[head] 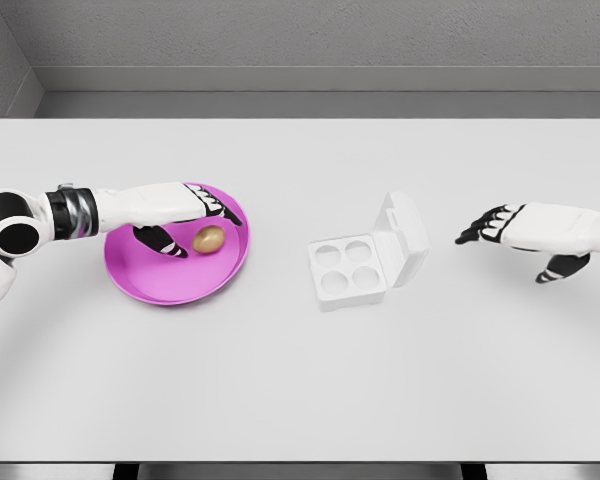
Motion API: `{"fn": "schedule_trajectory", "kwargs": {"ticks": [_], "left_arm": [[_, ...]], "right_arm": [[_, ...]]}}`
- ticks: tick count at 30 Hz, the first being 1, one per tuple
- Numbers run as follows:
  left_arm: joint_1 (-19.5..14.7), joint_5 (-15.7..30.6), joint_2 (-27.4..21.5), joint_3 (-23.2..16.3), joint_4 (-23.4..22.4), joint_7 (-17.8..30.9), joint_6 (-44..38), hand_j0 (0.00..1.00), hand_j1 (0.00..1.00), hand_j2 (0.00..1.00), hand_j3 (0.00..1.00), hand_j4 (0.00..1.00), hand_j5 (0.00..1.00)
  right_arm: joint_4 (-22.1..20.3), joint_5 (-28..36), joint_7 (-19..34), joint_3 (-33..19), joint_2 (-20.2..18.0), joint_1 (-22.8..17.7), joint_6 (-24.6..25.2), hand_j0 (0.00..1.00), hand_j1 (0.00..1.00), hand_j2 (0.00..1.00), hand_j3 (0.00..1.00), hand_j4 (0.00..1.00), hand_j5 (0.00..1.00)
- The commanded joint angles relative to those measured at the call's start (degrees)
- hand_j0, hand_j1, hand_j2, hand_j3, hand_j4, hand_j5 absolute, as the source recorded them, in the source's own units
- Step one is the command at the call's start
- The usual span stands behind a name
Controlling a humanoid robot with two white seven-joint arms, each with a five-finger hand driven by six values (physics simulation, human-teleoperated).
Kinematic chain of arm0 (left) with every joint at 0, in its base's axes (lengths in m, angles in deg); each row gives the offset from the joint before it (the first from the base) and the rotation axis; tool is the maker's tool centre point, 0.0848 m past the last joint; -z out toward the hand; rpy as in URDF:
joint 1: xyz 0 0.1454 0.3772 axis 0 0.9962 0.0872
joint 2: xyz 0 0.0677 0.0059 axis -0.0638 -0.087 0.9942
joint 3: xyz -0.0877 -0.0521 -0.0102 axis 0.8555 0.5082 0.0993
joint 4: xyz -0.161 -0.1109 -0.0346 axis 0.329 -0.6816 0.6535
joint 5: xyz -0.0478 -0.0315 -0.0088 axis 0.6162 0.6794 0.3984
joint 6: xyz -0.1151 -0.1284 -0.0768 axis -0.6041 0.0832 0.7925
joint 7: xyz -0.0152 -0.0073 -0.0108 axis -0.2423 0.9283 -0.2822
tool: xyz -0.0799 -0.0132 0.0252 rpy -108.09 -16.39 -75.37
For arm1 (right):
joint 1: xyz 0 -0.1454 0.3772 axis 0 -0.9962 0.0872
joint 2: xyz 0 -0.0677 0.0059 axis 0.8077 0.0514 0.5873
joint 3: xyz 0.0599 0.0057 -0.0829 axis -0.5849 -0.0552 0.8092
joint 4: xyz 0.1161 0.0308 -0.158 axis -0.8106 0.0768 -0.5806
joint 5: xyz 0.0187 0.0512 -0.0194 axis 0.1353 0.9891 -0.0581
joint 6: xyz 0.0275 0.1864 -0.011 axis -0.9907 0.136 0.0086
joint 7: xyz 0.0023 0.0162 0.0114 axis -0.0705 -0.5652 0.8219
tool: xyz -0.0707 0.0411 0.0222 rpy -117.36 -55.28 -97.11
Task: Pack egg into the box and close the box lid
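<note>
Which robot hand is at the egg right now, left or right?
The left robot hand: it reaches over the pink plate with fingers spread beside the egg. The right robot hand hovers open beyond the open egg box.

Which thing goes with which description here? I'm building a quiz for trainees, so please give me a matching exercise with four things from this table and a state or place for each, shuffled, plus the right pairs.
Things:
1. egg
2. box
3. left hand
4. right hand

Descriptions:
A. open, hovering over the bare table right of the box
B. lid up, four cups empty
C. lying on the pink plate
D. fingers spread over the plate, beside the egg

Pairs: 1-C, 2-B, 3-D, 4-A
</note>
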Motion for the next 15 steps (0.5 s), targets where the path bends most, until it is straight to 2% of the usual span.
{"fn": "schedule_trajectory", "kwargs": {"ticks": [1,15], "left_arm": [[0.0,0.4,-0.1,0.0,0.0,0.0,-0.2,0.86,0.86,0.86,0.86,0.86,0.86],[0.3,0.4,0.0,0.0,0.1,0.0,-0.2,0.85,0.85,0.85,0.85,0.85,0.85]], "right_arm": [[0.0,0.3,0.0,0.1,0.0,0.0,0.1,1.0,1.0,1.0,1.0,1.0,1.0],[-1.1,0.3,-0.1,0.0,-0.1,-0.1,0.1,1.0,1.0,1.0,1.0,1.0,1.0]]}}
